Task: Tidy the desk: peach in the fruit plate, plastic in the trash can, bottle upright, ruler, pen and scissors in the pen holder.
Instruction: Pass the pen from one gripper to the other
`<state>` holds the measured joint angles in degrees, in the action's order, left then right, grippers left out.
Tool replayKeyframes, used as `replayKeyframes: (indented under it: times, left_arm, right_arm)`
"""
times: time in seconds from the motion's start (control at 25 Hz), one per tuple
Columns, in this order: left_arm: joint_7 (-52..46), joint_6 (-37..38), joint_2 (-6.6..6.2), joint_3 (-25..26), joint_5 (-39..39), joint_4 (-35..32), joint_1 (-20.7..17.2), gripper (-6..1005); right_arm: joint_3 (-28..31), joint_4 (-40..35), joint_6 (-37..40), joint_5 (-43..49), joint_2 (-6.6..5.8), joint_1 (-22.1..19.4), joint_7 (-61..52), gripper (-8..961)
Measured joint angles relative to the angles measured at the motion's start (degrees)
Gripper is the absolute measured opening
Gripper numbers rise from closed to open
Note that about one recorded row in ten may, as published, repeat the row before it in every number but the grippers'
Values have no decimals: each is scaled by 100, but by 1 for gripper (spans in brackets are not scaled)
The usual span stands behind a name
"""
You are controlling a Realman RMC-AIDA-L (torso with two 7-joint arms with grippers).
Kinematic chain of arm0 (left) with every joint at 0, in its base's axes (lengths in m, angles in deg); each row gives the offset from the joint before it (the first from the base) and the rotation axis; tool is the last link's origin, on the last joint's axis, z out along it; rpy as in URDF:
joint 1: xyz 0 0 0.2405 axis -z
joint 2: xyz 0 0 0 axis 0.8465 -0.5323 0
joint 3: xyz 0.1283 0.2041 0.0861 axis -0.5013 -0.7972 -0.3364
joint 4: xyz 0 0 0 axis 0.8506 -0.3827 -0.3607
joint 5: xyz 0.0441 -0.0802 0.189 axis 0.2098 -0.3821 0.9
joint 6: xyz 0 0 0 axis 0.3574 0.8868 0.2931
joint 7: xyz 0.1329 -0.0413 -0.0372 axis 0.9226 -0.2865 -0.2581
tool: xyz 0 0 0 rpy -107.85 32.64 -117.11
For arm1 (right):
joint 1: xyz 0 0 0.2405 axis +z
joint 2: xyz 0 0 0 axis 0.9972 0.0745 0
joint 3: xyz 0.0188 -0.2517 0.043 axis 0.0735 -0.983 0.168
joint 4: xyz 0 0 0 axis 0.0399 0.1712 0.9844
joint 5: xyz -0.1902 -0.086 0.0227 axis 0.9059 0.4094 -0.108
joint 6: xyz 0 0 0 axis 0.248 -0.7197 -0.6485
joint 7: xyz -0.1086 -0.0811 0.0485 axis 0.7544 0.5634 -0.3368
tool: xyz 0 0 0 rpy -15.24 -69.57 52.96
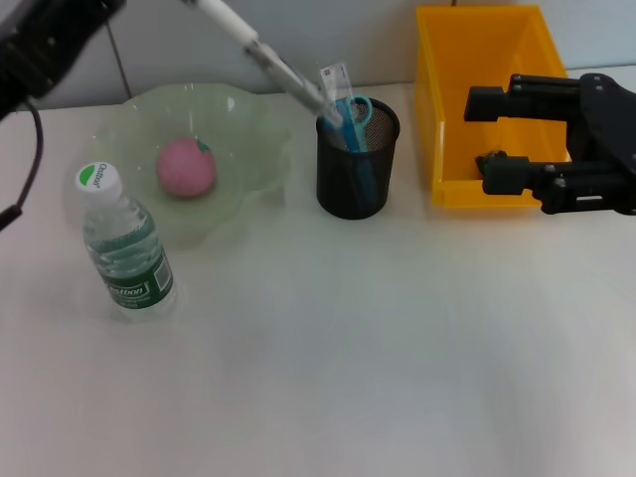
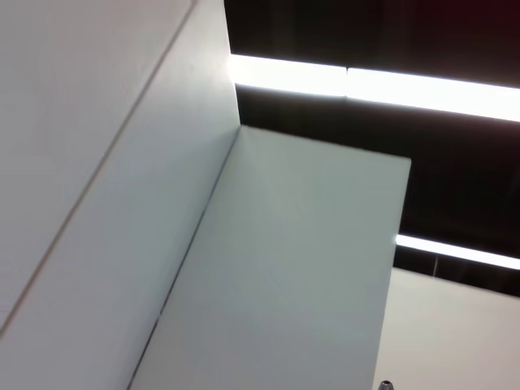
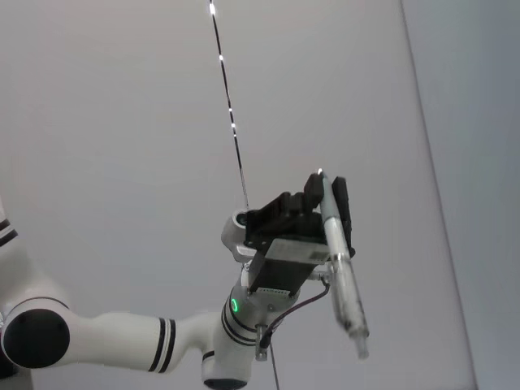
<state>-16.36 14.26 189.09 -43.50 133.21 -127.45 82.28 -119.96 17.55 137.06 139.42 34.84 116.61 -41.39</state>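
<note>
A pink peach point(image 1: 186, 166) lies in the green fruit plate point(image 1: 253, 124). The water bottle point(image 1: 125, 246) stands upright in front of the plate. The black mesh pen holder point(image 1: 355, 174) holds a clear ruler point(image 1: 338, 79) and blue-handled scissors point(image 1: 356, 111). A white and grey pen point(image 1: 268, 55) slants down with its lower end in the air above the holder. In the right wrist view my left gripper point(image 3: 325, 195) is shut on the pen point(image 3: 341, 276). My right gripper point(image 1: 487, 139) hangs open over the yellow trash can point(image 1: 437, 119). The plastic is partly hidden behind its lower finger.
My left arm's dark body point(image 1: 45, 40) shows at the back left corner, with a cable hanging from it. The left wrist view shows only wall and ceiling lights. The white tabletop point(image 1: 348, 368) stretches in front of the objects.
</note>
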Motion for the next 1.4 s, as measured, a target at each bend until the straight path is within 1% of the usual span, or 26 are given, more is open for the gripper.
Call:
replayKeyframes:
  times: [0.12, 0.2, 0.32, 0.48, 0.56, 0.6, 0.76, 0.92, 1.04, 1.12, 1.24, 1.28, 1.36, 1.4]
  left_arm:
    - [-14, 4, 13, -25, -235, 118, 41, 146]
    - [-42, -1, 22, -69, -402, 200, 76, 146]
    - [-61, -36, 29, -179, -776, 455, 168, 147]
    - [-64, -57, 29, -217, -1313, 1001, 329, 148]
    - [-70, -63, 28, -218, -1637, 1400, 430, 148]
    - [-70, -63, 28, -218, -1637, 1400, 430, 148]
    - [-232, -82, 29, -227, -1813, 1579, 476, 149]
    - [-370, -99, 33, -270, -1917, 1621, 487, 150]
    - [-440, -117, 39, -531, -2331, 1746, 510, 151]
    - [-447, -165, 41, -800, -2680, 1804, 518, 151]
    - [-448, -231, 42, -1017, -2921, 1809, 519, 152]
    - [-448, -231, 42, -1017, -2921, 1809, 519, 152]
    - [-451, -383, 43, -1248, -3164, 1812, 531, 152]
    - [-452, -421, 43, -1295, -3223, 1812, 533, 153]
  right_arm:
    - [6, 135, -69, 0, 14, -1, 219, 753]
    - [8, 244, -176, -6, 49, 2, 430, 752]
    - [16, 393, -351, -37, 147, 3, 839, 752]
    - [17, 582, -581, -171, 299, 1, 1500, 752]
    - [16, 779, -662, -301, 338, 24, 1856, 752]
    - [13, 927, -708, -405, 351, 42, 2070, 752]
    - [-27, 1418, -846, -925, 364, 83, 2720, 751]
    - [-42, 1683, -912, -1225, 369, 200, 3178, 751]
    - [-47, 1807, -932, -1238, 378, 349, 3510, 750]
    - [-52, 1891, -937, -1239, 384, 435, 3715, 750]
    - [-58, 2054, -949, -1244, 391, 594, 4053, 749]
    - [-58, 2106, -954, -1257, 394, 642, 4169, 749]
    - [-60, 2237, -979, -1298, 401, 792, 4474, 748]
    - [-60, 2237, -979, -1298, 401, 792, 4474, 748]
